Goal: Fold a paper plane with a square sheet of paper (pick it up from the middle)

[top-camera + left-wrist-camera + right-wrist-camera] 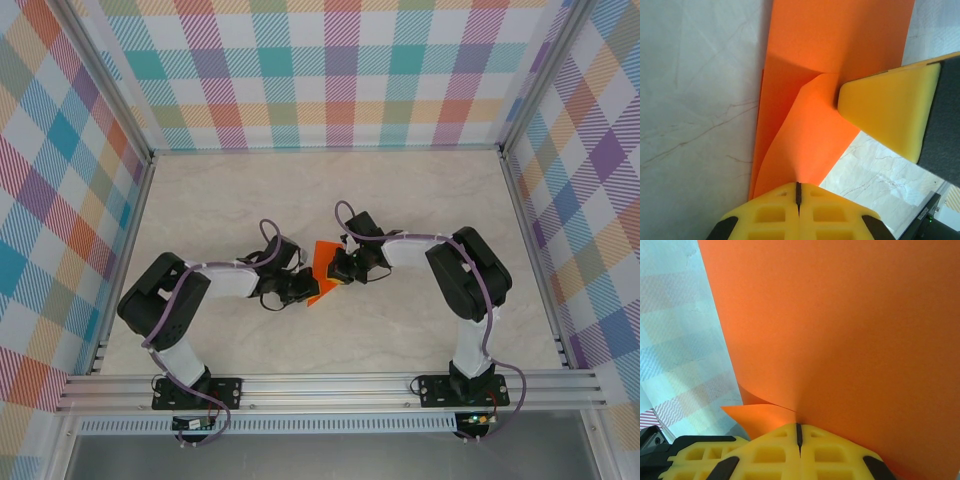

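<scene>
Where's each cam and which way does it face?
Top external: above and behind the bases, looking down at the table; both arms, left hand and right hand meeting at the orange paper.
Left wrist: on the left arm, looking along its shut fingers at the paper; a right-hand finger at the right.
Right wrist: on the right arm, looking along its shut fingers at the paper, plaid wall behind.
Shared: the paper, in all three.

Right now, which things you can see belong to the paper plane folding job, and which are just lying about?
For the job: orange sheet of paper, partly folded; left tool and right tool, both shut on it.
Just surroundings: marble-look table; checked walls; metal frame rail.
</scene>
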Robot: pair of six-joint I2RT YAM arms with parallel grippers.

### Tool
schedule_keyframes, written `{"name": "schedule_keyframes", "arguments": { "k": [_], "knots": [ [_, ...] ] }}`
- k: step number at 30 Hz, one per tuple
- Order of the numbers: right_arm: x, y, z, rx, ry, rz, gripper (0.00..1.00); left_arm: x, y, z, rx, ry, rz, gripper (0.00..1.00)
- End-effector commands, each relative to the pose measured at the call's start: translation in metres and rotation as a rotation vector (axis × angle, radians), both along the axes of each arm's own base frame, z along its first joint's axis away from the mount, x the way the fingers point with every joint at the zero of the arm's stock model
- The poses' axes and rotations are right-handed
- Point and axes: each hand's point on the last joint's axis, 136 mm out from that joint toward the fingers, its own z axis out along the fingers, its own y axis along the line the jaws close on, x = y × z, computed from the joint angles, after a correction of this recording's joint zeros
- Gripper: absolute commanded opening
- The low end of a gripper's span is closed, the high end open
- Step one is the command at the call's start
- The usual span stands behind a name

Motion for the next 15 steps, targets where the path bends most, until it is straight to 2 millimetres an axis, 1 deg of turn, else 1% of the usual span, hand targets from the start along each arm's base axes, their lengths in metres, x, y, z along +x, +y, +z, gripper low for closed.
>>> {"name": "schedule_keyframes", "arguments": {
  "k": [1,11,15],
  "knots": [
    [-0.027,-0.038,-0.054,-0.224,0.134,-0.041,0.0,-0.029,0.016,-0.012,0.037,0.085,-0.034,0.0],
    [-0.029,-0.041,-0.057,-0.246,0.147,-0.045,0.0,-0.051,0.04,-0.023,0.13,0.135,-0.034,0.0],
    [-0.029,-0.042,-0.057,-0.25,0.148,-0.043,0.0,-0.052,0.042,-0.016,0.139,0.122,-0.046,0.0]
  ]
}}
